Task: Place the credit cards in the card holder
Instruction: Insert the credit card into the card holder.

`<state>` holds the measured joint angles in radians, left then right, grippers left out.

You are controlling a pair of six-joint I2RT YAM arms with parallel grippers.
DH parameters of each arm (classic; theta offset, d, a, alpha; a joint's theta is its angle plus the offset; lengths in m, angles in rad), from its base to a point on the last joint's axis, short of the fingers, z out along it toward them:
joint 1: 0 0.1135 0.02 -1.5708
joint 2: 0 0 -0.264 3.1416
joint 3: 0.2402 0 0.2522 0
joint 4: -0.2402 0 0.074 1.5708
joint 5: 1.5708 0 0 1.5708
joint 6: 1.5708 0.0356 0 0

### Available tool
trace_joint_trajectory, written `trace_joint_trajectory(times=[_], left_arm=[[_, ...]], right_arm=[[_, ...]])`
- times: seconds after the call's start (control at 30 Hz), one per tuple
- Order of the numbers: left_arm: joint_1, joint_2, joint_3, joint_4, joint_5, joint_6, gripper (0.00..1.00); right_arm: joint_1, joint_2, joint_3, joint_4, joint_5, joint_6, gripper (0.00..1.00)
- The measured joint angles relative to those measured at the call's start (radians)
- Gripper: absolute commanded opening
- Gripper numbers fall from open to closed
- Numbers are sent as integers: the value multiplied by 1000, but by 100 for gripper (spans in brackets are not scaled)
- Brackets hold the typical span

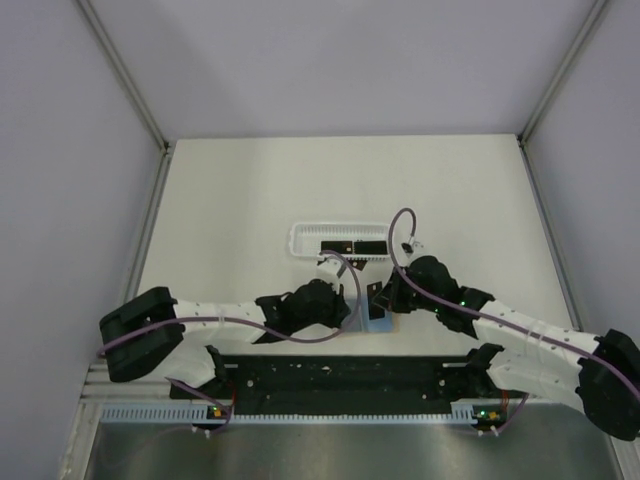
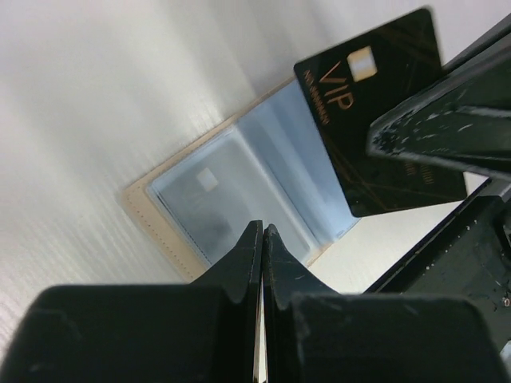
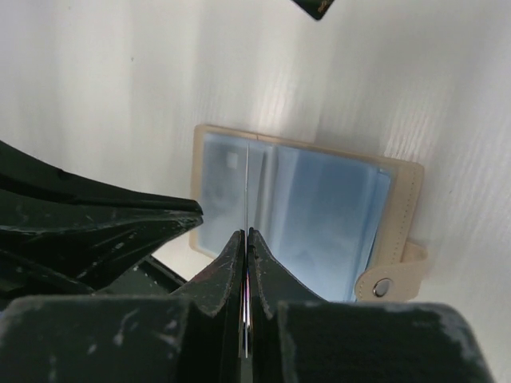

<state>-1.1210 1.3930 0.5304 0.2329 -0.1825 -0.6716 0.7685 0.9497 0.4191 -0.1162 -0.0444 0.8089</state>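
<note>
one card [image 2: 351,96] hangs edge-down in the clenched right tool [image 3: 246,233], just over the open holder [image 2: 271,152] on the table [image 2: 80,96]. the left tool [image 2: 263,227], clenched and seemingly empty, hovers over the holder's near edge.

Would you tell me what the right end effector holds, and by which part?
The right end effector pinches a black credit card by one edge.

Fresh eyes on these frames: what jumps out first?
The black VIP credit card stands out first, pinched in the shut right hand over the open card holder near the table's front edge. The shut left hand crowds in right beside it. Behind them, spare black cards lie in the white basket.
</note>
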Motion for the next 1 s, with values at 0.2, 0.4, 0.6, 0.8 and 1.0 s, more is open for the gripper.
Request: trace_joint_trajectory(times=[0.2, 0.4, 0.6, 0.8, 1.0], left_arm=[[0, -60, -42, -26, -40, 1, 0], [0, -77, -91, -58, -79, -11, 0], [0, -84, -116, -72, -95, -19, 0], [0, -79, -116, -71, -96, -27, 0], [0, -73, -116, -69, -95, -33, 0]], right_arm=[[0, 132, -22, 120, -91, -2, 0], [0, 196, -25, 186, -127, -1, 0], [0, 198, -27, 181, -122, -1, 0], [0, 198, -27, 164, -102, 1, 0], [0, 214, -34, 158, -84, 6, 0]])
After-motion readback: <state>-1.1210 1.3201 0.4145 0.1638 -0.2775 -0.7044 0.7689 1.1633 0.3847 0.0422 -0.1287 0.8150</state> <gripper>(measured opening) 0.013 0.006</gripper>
